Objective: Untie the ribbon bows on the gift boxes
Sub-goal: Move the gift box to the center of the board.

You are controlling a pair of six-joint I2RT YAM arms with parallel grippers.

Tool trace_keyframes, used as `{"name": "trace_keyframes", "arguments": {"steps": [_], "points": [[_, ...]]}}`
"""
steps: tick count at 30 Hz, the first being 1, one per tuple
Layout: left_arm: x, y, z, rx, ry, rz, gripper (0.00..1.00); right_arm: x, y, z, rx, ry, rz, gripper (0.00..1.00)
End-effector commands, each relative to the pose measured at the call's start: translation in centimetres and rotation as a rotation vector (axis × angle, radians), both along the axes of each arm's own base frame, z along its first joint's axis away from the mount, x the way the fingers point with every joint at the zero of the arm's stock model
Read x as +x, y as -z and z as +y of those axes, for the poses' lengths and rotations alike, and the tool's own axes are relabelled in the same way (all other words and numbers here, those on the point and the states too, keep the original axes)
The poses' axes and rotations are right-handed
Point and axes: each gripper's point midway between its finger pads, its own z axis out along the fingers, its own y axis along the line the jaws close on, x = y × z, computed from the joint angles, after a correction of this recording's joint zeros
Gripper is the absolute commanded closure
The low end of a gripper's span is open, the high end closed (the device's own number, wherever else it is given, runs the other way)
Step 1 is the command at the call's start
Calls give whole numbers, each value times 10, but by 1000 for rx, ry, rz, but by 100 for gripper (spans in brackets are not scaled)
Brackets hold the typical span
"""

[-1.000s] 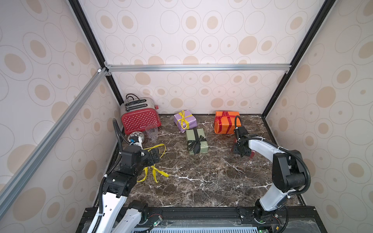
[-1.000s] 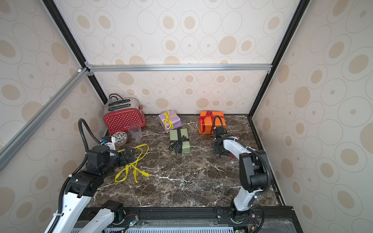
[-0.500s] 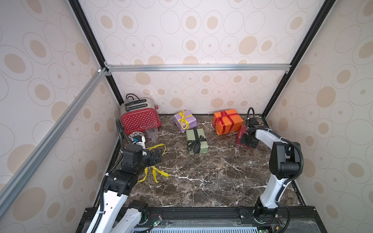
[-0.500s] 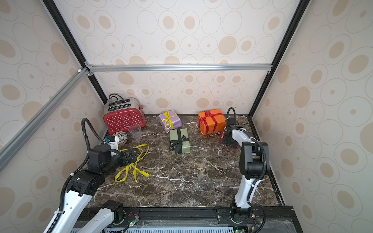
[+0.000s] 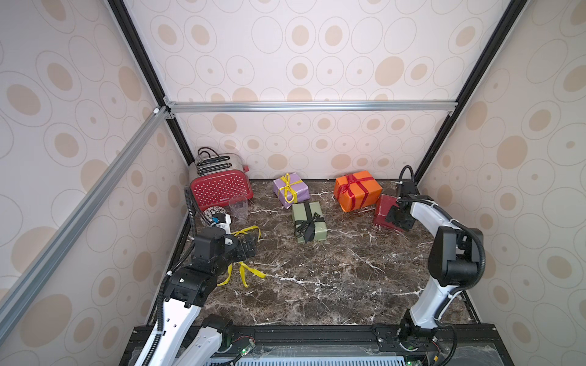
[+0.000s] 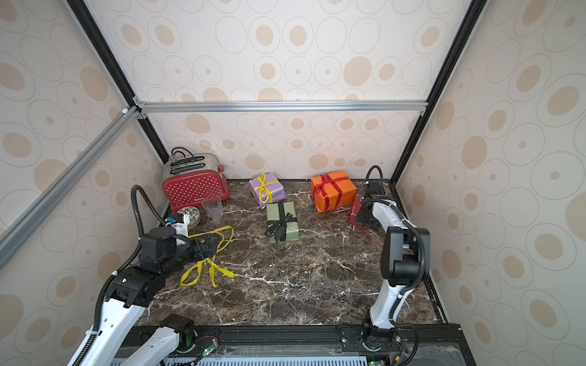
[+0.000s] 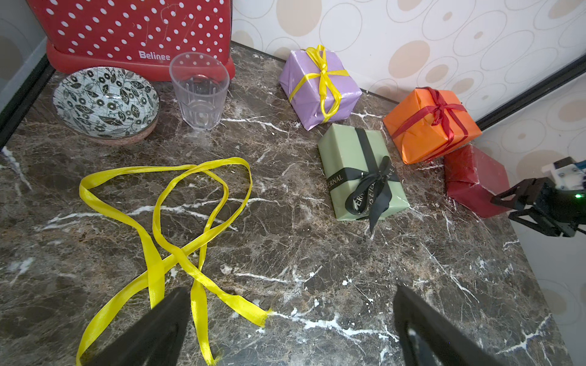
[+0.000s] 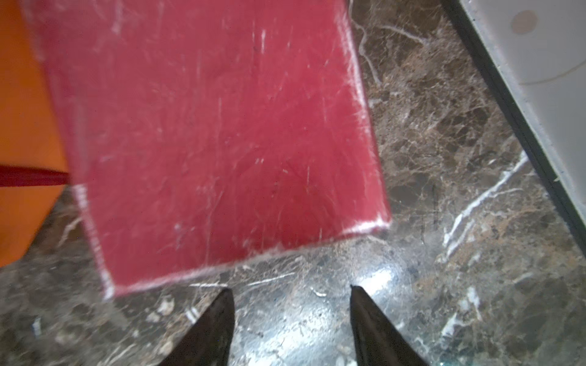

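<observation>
The left claw (image 7: 290, 290) is hovering well above the near left of the bench (image 5: 317, 279), its jaws spread wide and pinching nothing. Beneath it the loose yellow ribbon (image 7: 165, 215) is lying in slack, crossing loops: flat, glossy satin with cut ends, tied to no box.

At the far right the right claw (image 8: 290, 289) is pointing down at the bench. Its two dark tips are standing apart with only marble showing between them, just short of the near edge of the dark red box (image 8: 215, 136). That box is wearing no ribbon, and its matte paper is looking scuffed and whitened along the creases. It is probably being parked out of the way as finished. It is sitting against or just beside the orange box (image 5: 358, 190); contact is unclear.

Three bows are waiting at the far middle and right:
- The orange box, the largest, is carrying a red bow (image 5: 350, 180) on smooth, bright paper.
- The lilac box (image 5: 291, 193) is carrying a yellow bow (image 5: 287, 183) crossed over its top.
- The olive green box (image 5: 309, 221), nearer than the lilac one, is carrying a black bow (image 5: 306, 226) with pale lettering, its tails drooping over the near side.

Crowding the far left corner are a red dotted toaster (image 5: 222, 190), a clear ribbed tumbler (image 5: 238, 206) and a leaf-patterned bowl (image 7: 104, 101), well apart from the boxes.
</observation>
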Motion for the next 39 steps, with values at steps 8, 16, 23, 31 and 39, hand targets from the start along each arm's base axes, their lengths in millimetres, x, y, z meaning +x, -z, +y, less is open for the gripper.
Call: {"name": "trace_keyframes", "arguments": {"steps": [8, 16, 23, 31, 39], "points": [[5, 5, -7, 1, 31, 14, 1, 49, -101, 114, 131, -159, -313, 44], [9, 18, -13, 6, 57, 65, 1, 61, -98, 276, 196, -531, -289, 48], [10, 21, -14, 7, 61, 77, 1, 17, -31, 370, 131, -784, -102, 49], [10, 21, -13, 13, 57, 75, 1, 23, -2, 385, -30, -842, -38, 52], [11, 24, -13, 17, 59, 86, 1, 33, 8, 369, -138, -799, -23, 54]]}}
